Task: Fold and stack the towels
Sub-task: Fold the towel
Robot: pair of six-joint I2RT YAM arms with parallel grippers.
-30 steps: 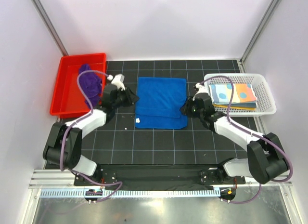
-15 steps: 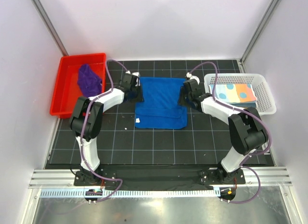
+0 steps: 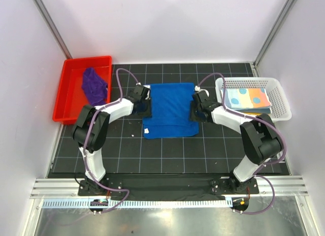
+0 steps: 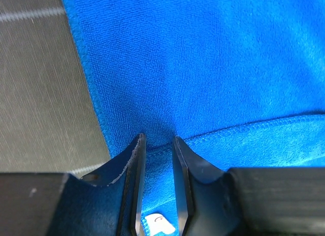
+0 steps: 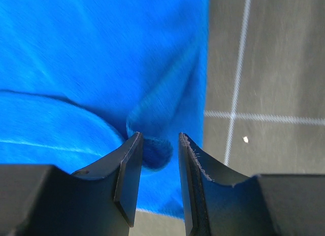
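Left gripper (image 4: 157, 144) and right gripper (image 5: 158, 142) pinched blue towel (image 3: 170, 106) mid-fold; patterned towel (image 3: 247, 99) folded at three o'clock, purple towel (image 3: 94, 86) crumpled at ten.

Open along the tabletop's (image 3: 167, 155) near edge; barred by red tray (image 3: 71, 101) at far-left corner, mesh basket (image 3: 254, 82) at right edge, blue towel (image 3: 170, 106) mid-table.

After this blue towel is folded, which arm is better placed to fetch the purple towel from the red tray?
Left, probably. The left gripper holds the blue terry towel at the edge nearest the red plastic tray, where the crumpled purple towel lies. The right gripper is across the blue towel.
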